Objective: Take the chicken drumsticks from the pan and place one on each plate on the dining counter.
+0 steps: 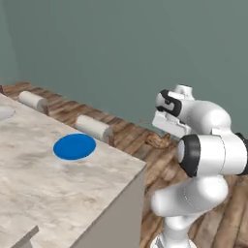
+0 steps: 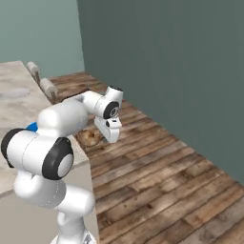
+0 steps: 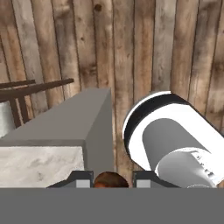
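The hand (image 3: 112, 183), closed on a drumstick (image 3: 111, 180), hangs over the wooden floor (image 3: 131, 52) just past the desk (image 1: 58, 193) corner. A blue plate (image 1: 74, 146) lies on the desk near its stool-side edge; a grey plate (image 1: 6, 113) lies farther along.

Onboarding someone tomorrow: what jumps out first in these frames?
The white arm, folded beside the dining counter's corner, its gripper shut on a golden-brown chicken drumstick held out over the plank floor, not over the stone top. Next, the bright blue plate on the counter near its far edge, with nothing on it, white-cushioned stools just beyond.
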